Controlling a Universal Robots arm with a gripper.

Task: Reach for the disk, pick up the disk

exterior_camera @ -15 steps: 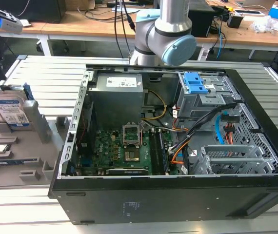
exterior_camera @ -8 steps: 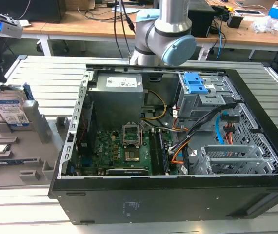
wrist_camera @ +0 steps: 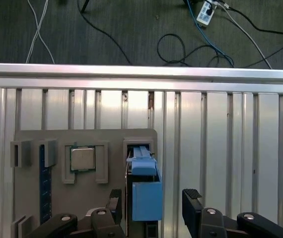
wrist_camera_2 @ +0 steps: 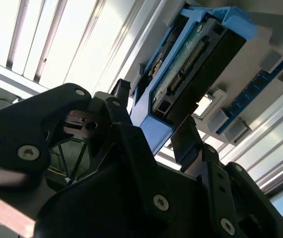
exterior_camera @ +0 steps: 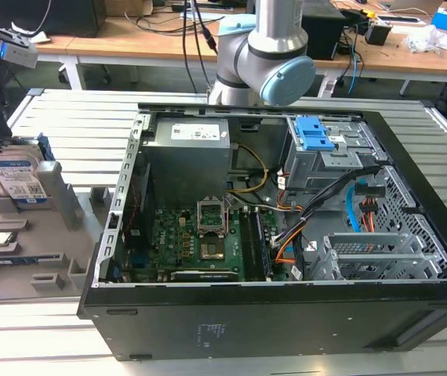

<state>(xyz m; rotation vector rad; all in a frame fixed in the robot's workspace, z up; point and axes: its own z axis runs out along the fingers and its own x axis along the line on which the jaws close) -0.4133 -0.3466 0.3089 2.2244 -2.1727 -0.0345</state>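
**Exterior view.** You see the disk (exterior_camera: 19, 178) standing on edge in a grey holder (exterior_camera: 65, 205). It is at 9 o'clock from the open computer case (exterior_camera: 286, 329), on the slatted worktop (exterior_camera: 74, 110).

**First wrist view.** The claw (wrist_camera: 153, 203) is spread wide around the disk's blue rail. One of its fingers (wrist_camera: 114, 201) is close beside the rail and the other stands apart. A processor chip (wrist_camera: 83, 158) sits in the holder near the disk.

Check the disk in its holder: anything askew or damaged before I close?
Nothing looks damaged. The disk stands upright in its slot of the grey holder. Only oddity: the open gripper straddles it off-centre, one finger nearly touching, the other apart.
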